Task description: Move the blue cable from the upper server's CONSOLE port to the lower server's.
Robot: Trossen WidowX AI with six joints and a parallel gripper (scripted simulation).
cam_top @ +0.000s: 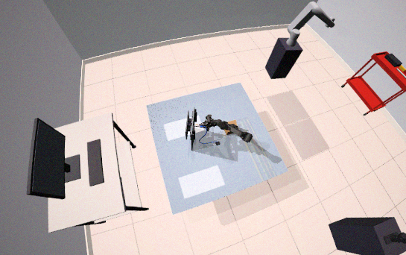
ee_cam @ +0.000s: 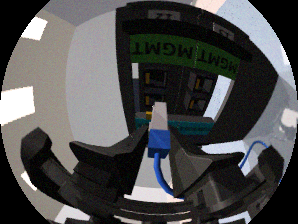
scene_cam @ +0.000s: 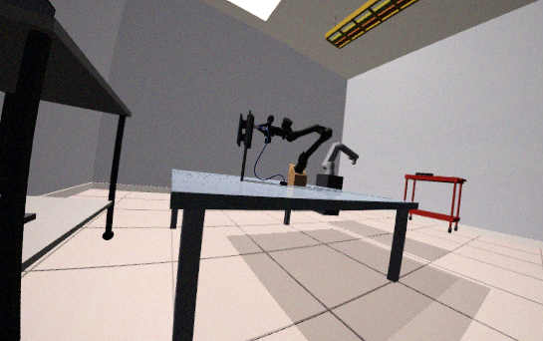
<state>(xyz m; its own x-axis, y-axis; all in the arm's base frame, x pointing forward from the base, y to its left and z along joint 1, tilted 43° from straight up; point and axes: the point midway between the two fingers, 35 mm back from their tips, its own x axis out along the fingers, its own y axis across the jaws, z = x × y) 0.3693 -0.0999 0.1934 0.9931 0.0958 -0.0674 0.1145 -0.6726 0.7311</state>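
Plug (ee_cam: 159,142) in the claw (cam_top: 202,126) (scene_cam: 263,128) (ee_cam: 157,127)

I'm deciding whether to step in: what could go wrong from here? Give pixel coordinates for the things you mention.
The gripper (cam_top: 200,126) (scene_cam: 262,128) (ee_cam: 157,127) is shut on the plug (ee_cam: 159,135), whose front overlaps a port's edge in the wrist view, so it might catch if misaligned. Several similar ports sit close together; it could enter the wrong one. The blue cable (cam_top: 200,139) (scene_cam: 255,165) (ee_cam: 159,172) hangs in a loop and may snag.
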